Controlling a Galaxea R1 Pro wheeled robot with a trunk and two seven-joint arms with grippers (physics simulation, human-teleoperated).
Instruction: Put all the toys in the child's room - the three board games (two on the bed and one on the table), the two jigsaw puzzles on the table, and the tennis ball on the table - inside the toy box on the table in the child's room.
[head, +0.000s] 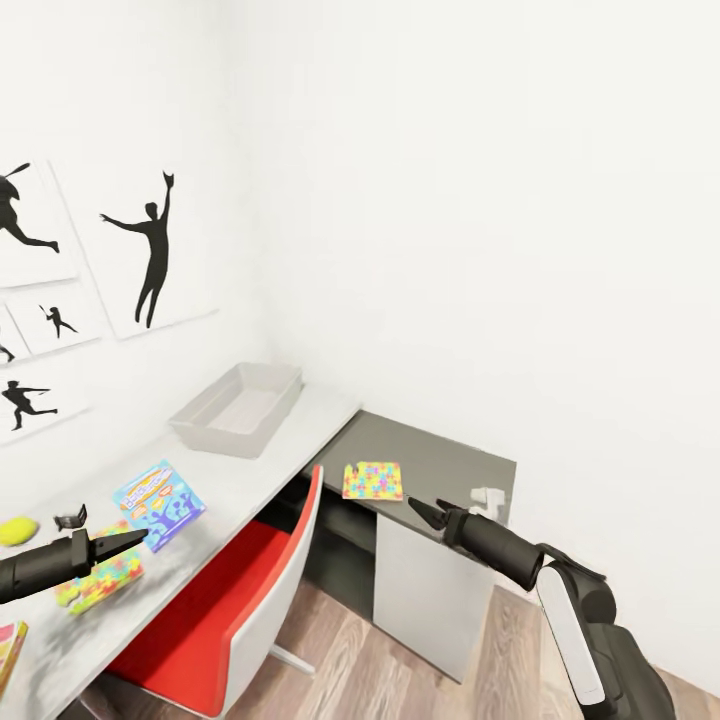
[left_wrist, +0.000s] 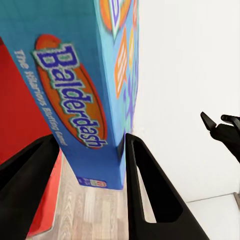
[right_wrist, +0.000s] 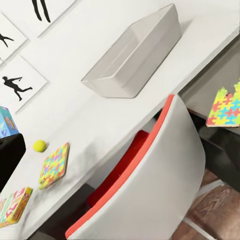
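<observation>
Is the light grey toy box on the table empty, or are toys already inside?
Empty, as far as visible. The shallow light grey toy box shows a bare floor in the head view; the right wrist view shows mostly its outer wall.

The pale grey table (head: 250, 470) carries the grey toy box (head: 240, 408) by the wall, a tennis ball (head: 17, 530), one jigsaw puzzle (head: 100, 583) and a board game (right_wrist: 14, 206) at its edge. Another jigsaw puzzle (head: 373, 481) lies on the lower dark cabinet top (head: 440, 462).

The left claw (left_wrist: 90, 165) grips a blue board game (left_wrist: 85, 75) (lettered "Balderdash") between its black fingers (left_wrist: 150, 195).
</observation>
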